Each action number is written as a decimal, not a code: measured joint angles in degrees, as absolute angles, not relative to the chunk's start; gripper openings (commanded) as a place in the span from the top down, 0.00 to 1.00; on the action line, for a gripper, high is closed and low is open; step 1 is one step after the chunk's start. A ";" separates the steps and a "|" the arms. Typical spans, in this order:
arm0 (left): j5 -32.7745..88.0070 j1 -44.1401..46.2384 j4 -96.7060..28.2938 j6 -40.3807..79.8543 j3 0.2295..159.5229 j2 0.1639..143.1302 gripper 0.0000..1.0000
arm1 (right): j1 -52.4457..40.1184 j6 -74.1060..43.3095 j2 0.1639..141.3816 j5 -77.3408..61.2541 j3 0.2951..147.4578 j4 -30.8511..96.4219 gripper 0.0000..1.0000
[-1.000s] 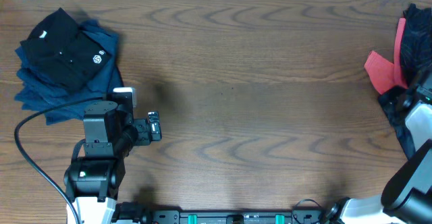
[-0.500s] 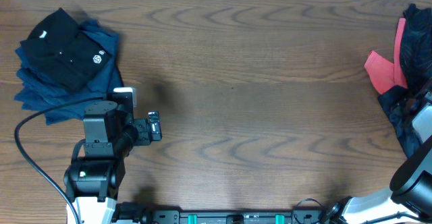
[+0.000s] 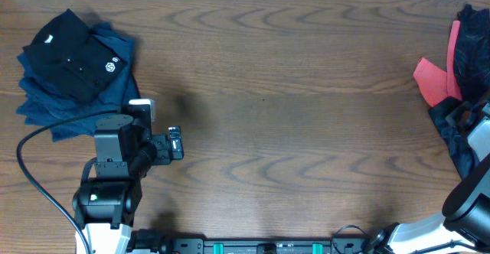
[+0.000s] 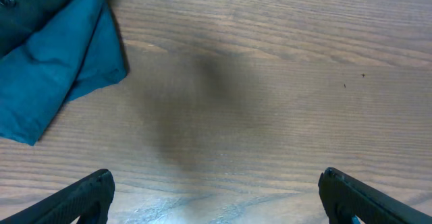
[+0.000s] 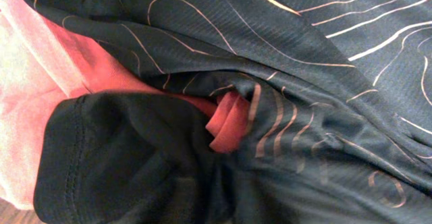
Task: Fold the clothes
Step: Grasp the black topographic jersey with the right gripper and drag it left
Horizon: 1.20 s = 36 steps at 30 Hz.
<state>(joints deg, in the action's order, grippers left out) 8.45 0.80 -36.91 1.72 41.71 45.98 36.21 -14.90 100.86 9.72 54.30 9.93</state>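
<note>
The black jersey (image 5: pixel 324 62) with thin contour lines lies crumpled at the table's far right edge (image 3: pixel 468 40), tangled with a coral-red shirt (image 3: pixel 432 82). My right gripper (image 3: pixel 462 116) is pushed down into this heap. Its fingers are buried in the black cloth, which puckers into a tight crease where they meet, with a red fold (image 5: pixel 226 119) just above. My left gripper (image 3: pixel 176 144) hovers over bare wood at the left. Its jaws stand wide open (image 4: pixel 216 197) with nothing between them.
A folded stack sits at the back left: a black polo (image 3: pixel 73 55) with a small white logo on top of blue garments (image 3: pixel 99 101). A blue corner (image 4: pixel 54 75) shows in the left wrist view. A black cable (image 3: pixel 31 170) runs past the left arm's base.
The right gripper has sunk slightly forward into the clothes heap and closed on the cloth. The left arm and the folded stack have not moved.
</note>
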 measured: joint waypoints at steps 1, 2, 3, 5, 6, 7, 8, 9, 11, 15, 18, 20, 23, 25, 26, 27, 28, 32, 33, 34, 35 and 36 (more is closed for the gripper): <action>8.45 0.80 -36.91 1.72 41.71 45.98 0.02 | 36.21 -14.92 100.86 9.65 54.30 9.91 0.99; 8.43 0.80 -36.91 1.72 41.71 45.98 0.02 | 36.21 -14.92 100.86 9.63 54.30 9.89 0.99; 8.43 0.80 -36.88 1.72 41.71 45.98 0.02 | 36.21 -14.92 100.86 9.58 54.30 9.89 0.99; 8.43 0.80 -36.91 1.72 41.71 45.98 0.02 | 36.21 -14.92 100.73 9.23 54.30 9.98 0.99; 8.43 0.80 -36.88 1.72 41.69 45.98 0.02 | 36.21 -14.92 100.51 8.82 54.30 10.04 0.99; 8.43 0.80 -36.91 1.72 41.71 45.98 0.02 | 36.21 -14.92 100.03 8.27 54.30 10.07 0.99; 8.45 0.80 -36.91 1.72 41.71 45.98 0.02 | 36.21 -14.92 99.13 7.38 54.30 10.13 0.99; 8.45 0.80 -36.88 1.72 41.71 45.98 0.02 | 36.21 -14.92 98.00 6.42 54.30 10.22 0.99; 8.45 0.80 -36.91 1.72 41.71 45.98 0.02 | 36.21 -14.90 94.63 3.55 54.63 10.66 0.99; 8.45 0.80 -36.91 1.72 41.71 45.98 0.02 | 35.46 -14.85 86.02 -5.78 58.65 10.66 0.99; 8.45 0.80 -36.91 1.72 41.71 45.98 0.02 | 32.73 -14.83 79.64 -13.21 62.04 10.02 0.99; 8.45 0.80 -36.91 1.72 41.71 45.98 0.02 | 29.32 -14.39 75.72 -17.87 63.35 10.11 0.99; 8.45 0.80 -36.91 1.72 41.71 45.98 0.02 | 22.79 -13.45 72.47 -22.68 64.20 14.33 0.99; 8.45 0.80 -36.95 1.72 41.71 45.98 0.02 | 18.22 -12.71 72.31 -24.53 64.23 19.53 0.99; 8.47 0.80 -36.99 1.72 41.71 45.98 0.02 | 15.75 -12.27 72.79 -25.21 64.07 22.31 0.99; 8.47 0.80 -37.04 1.72 41.71 45.98 0.02 | 13.78 -11.86 73.36 -25.56 64.01 24.60 0.99; 8.47 0.80 -37.06 1.72 41.71 45.98 0.02 | 11.57 -11.35 74.13 -25.87 63.94 26.89 0.99; 8.60 0.80 -37.06 1.72 41.71 45.98 0.02 | 3.60 -8.27 77.43 -26.39 63.68 29.74 0.99; 8.60 0.80 -37.06 1.72 41.71 45.98 0.02 | 1.48 -7.14 78.26 -26.52 63.64 29.21 0.99; 8.60 0.80 -37.06 1.72 41.71 45.98 0.02 | -0.78 -6.02 79.18 -26.46 63.59 27.66 0.99; 8.62 0.80 -37.08 1.72 41.71 45.98 0.02 | -2.76 -5.23 80.07 -26.57 63.57 25.65 0.99; 8.62 0.80 -37.08 1.72 41.71 45.98 0.02 | -4.60 -4.69 80.99 -26.76 63.55 23.22 0.99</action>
